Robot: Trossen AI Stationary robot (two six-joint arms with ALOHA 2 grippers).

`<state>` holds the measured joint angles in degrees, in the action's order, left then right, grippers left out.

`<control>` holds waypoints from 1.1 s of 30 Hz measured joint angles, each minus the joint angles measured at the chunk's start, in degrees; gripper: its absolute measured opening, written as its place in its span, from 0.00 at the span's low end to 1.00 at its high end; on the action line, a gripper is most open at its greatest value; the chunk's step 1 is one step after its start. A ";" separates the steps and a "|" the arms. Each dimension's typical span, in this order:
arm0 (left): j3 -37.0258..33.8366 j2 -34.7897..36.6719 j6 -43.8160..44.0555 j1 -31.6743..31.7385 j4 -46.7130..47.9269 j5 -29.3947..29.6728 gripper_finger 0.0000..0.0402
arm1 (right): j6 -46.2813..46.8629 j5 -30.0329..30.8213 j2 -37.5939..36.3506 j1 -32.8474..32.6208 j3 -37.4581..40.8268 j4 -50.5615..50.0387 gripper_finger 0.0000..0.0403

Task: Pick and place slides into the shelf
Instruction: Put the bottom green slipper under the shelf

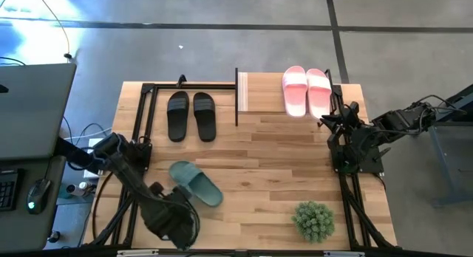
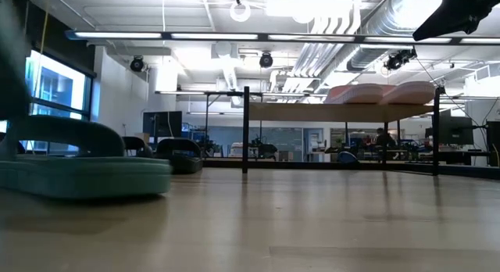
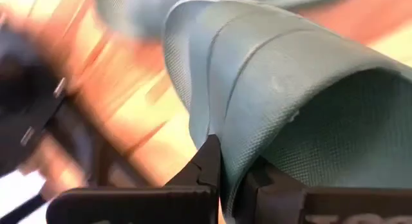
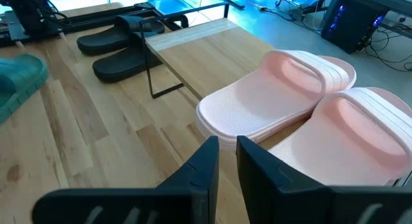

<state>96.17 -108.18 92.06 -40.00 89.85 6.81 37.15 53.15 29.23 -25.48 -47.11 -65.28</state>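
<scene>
Wooden tabletop (image 1: 266,161): green slide's (image 3: 290,102) strap pinched between left gripper (image 3: 232,176) jaws.

Robotics lab or open industrial workspace. Exposed silver ducts (image 2: 355,26) and pipes under a white ceiling with strip lights (image 2: 258,36), polished concrete floor (image 1: 222,50), wooden counter (image 1: 266,176) on a black frame, keyboard and mouse (image 1: 38,190) on a side desk, far workstations with monitors (image 2: 461,131).
</scene>
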 joint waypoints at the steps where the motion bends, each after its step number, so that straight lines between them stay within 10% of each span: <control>1: 2.45 0.00 -1.45 0.01 0.03 3.14 0.01 | 0.00 0.00 0.00 -0.01 0.00 0.00 0.12; 14: 25.76 0.02 -38.19 4.00 -2.04 42.59 0.00 | -0.02 0.00 0.00 0.00 0.00 -0.02 0.12; 26: 21.40 -5.11 -75.22 24.39 -16.55 45.08 0.00 | -0.04 -0.04 0.00 0.00 0.00 -0.02 0.12; 33: 20.53 -14.31 -81.25 31.71 -23.09 35.30 0.00 | -0.04 -0.13 -0.02 0.00 0.00 0.00 0.12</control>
<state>116.71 -122.49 10.81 -8.30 66.76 42.10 37.10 53.01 29.21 -25.47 -47.11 -65.28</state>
